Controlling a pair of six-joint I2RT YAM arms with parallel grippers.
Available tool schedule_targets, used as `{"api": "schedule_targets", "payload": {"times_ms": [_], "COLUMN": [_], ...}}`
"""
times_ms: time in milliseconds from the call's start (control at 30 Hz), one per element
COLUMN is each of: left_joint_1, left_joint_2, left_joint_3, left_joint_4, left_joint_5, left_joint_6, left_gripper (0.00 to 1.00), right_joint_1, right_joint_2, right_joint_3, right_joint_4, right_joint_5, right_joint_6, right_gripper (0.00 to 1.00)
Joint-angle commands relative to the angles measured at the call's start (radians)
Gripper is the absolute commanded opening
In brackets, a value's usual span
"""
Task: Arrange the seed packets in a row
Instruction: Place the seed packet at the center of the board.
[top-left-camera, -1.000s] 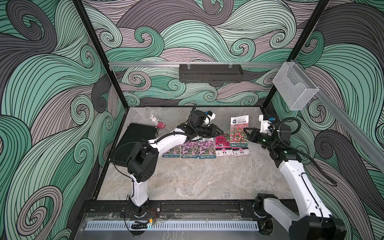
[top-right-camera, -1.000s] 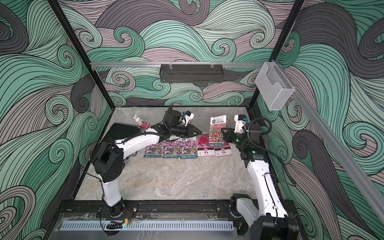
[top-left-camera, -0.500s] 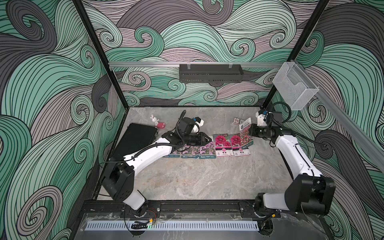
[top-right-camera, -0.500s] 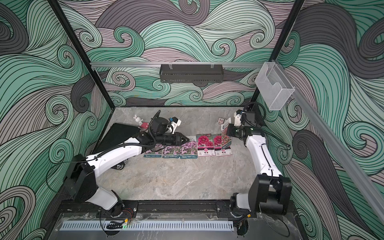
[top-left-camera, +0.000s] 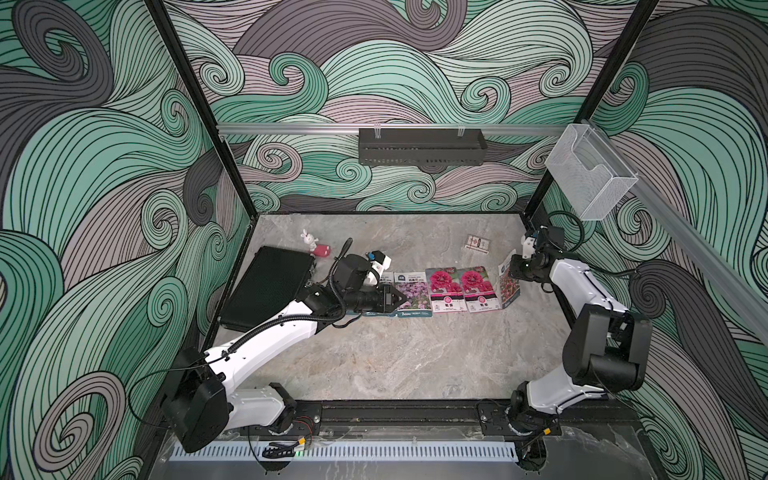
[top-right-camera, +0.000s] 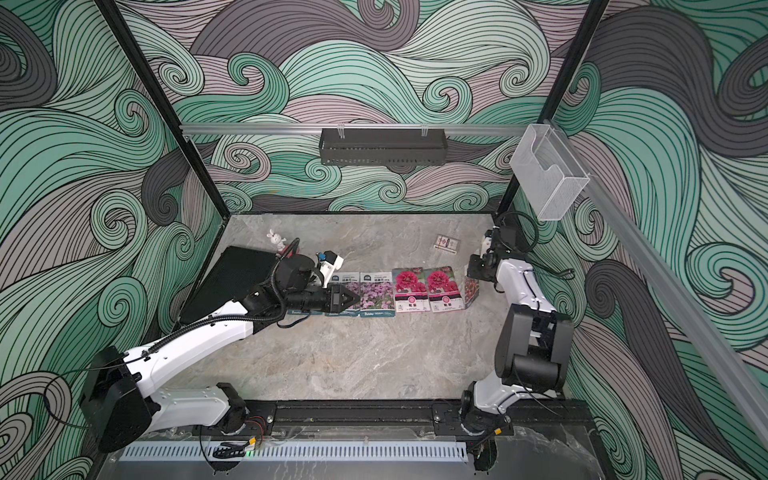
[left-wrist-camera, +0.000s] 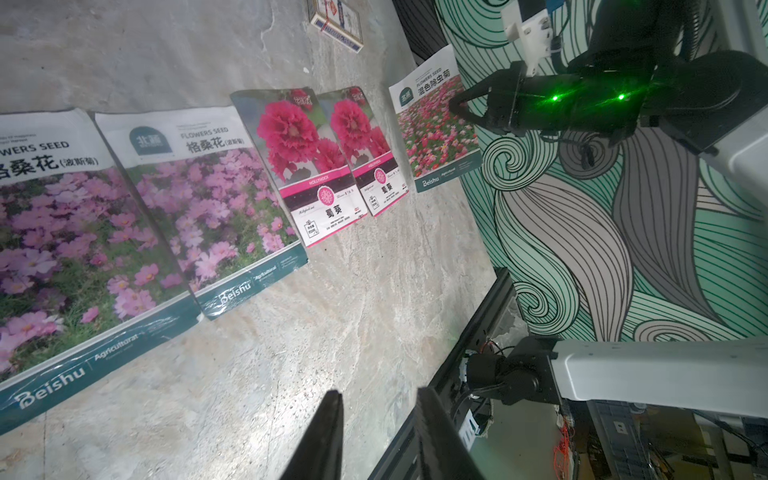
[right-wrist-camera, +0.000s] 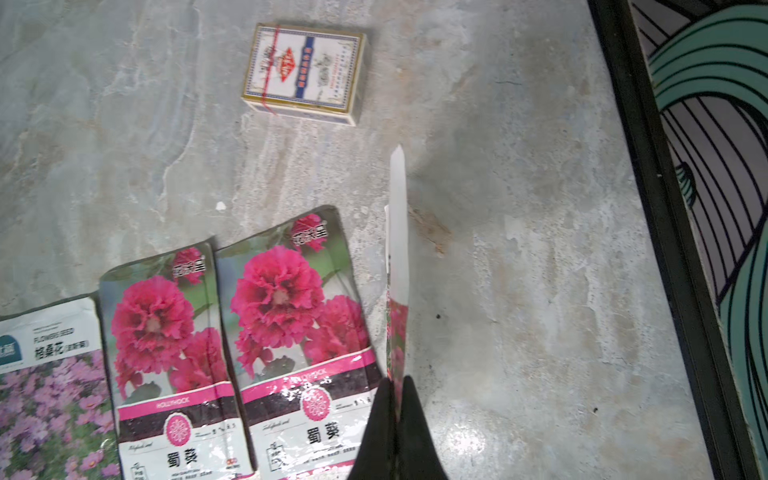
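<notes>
The right gripper (right-wrist-camera: 397, 386) pinches the red-pink packet (left-wrist-camera: 436, 129) on edge, just beside the end magenta packet (top-left-camera: 478, 286); the left gripper (left-wrist-camera: 377, 392) hangs part-open and empty. Released tilted, the packet may flop onto that neighbour — spoiling the row.

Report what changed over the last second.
The right gripper, shut on the red-pink mix packet, swung it from over the magenta packets to the row's right end, tilted on edge. The left gripper, open and empty, pulled back over the purple packets. Those packets, the patterned box and black slab stayed put.
</notes>
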Motion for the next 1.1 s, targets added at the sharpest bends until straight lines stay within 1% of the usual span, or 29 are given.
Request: {"api": "schedule_targets", "payload": {"times_ms": [0,467,700,833,867,933,967,1000,1067], "left_joint_1": [-0.008,-0.007,-0.007,-0.008,-0.008,-0.007,-0.006,-0.006,-0.006], "left_joint_2": [-0.026,-0.025,-0.013,-0.008,-0.008,-0.005,-0.003,-0.003,-0.004], "left_joint_3": [0.005,-0.011,-0.017,-0.018,-0.018,-0.018,-0.018,-0.017,-0.018], "left_joint_4": [0.018,0.042,0.054,0.057,0.058,0.061,0.061,0.061,0.061], "left_joint_5": [-0.011,-0.001,0.006,0.007,0.007,0.007,0.006,0.006,0.005], "left_joint_6": [0.024,0.031,0.032,0.033,0.033,0.032,0.033,0.033,0.034], "left_gripper": [0.31,0.31,0.31,0.31,0.31,0.31,0.31,0.31,0.31], "right_joint_1": [-0.019,-0.108,-0.110,-0.110,-0.110,-0.110,-0.110,-0.109,-0.110], "right_joint_2": [0.022,0.157,0.227,0.247,0.250,0.253,0.251,0.247,0.231], "right_joint_3": [-0.005,0.097,0.127,0.138,0.140,0.146,0.151,0.156,0.172], "right_joint_4": [0.035,-0.017,-0.033,-0.039,-0.039,-0.040,-0.039,-0.038,-0.037], "right_joint_5": [-0.031,-0.061,-0.067,-0.060,-0.058,-0.037,-0.034,-0.024,0.001], "right_joint_6": [-0.017,-0.083,-0.105,-0.115,-0.117,-0.116,-0.119,-0.120,-0.112], "right_gripper": [0.01,0.02,0.08,0.09,0.13,0.29,0.35,0.45,0.69]}}
